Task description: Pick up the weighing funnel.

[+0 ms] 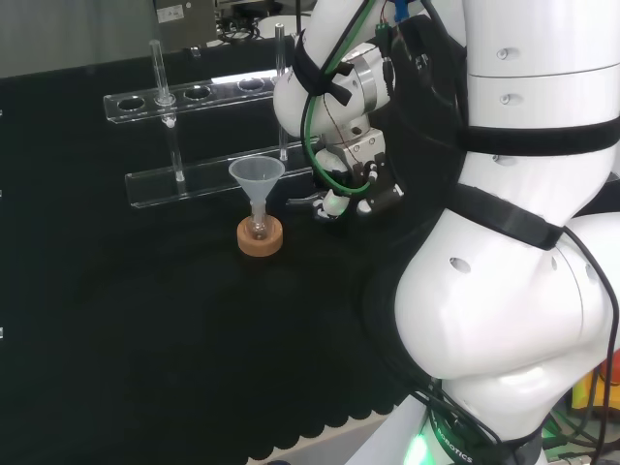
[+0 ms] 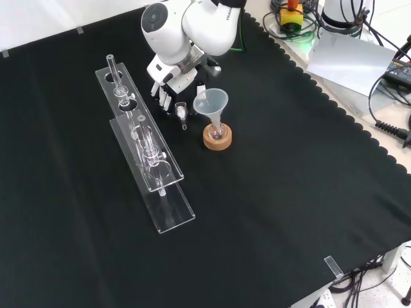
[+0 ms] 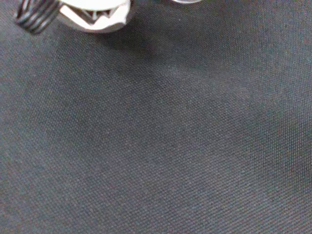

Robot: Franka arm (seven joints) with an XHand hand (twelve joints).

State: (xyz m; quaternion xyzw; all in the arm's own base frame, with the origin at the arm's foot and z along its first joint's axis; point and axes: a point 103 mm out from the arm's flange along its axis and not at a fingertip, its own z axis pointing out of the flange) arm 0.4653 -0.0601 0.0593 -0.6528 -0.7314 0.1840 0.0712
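Frankly, the worry is how crowded that spot is: the hand (image 2: 174,80) hangs low over the black cloth (image 2: 289,192), with the big funnel (image 2: 212,102) just beside it on one side, stem down in its small flask (image 2: 217,131) on a cork ring (image 2: 217,142), and the clear test tube rack (image 2: 144,151) close on the other. A sideways nudge while closing could, I reckon, tip the funnel off its ring or knock the rack. The other risk is the weighing funnel (image 2: 182,114) itself. It's small, clear and smooth, so fingertips closing unevenly could flick it along the cloth or squeeze it out instead of lifting it.

From the front, the piece lies on the cloth nearer the far edge than the near one, between the rack and the cork ring. The fingers (image 2: 166,101) point down, fairly straight and parted, holding nothing that I can make out. The weighing funnel sits right at their tips, on the side toward the near edge, its short stem pointing away from the hand; whether any tip touches it, I can't tell
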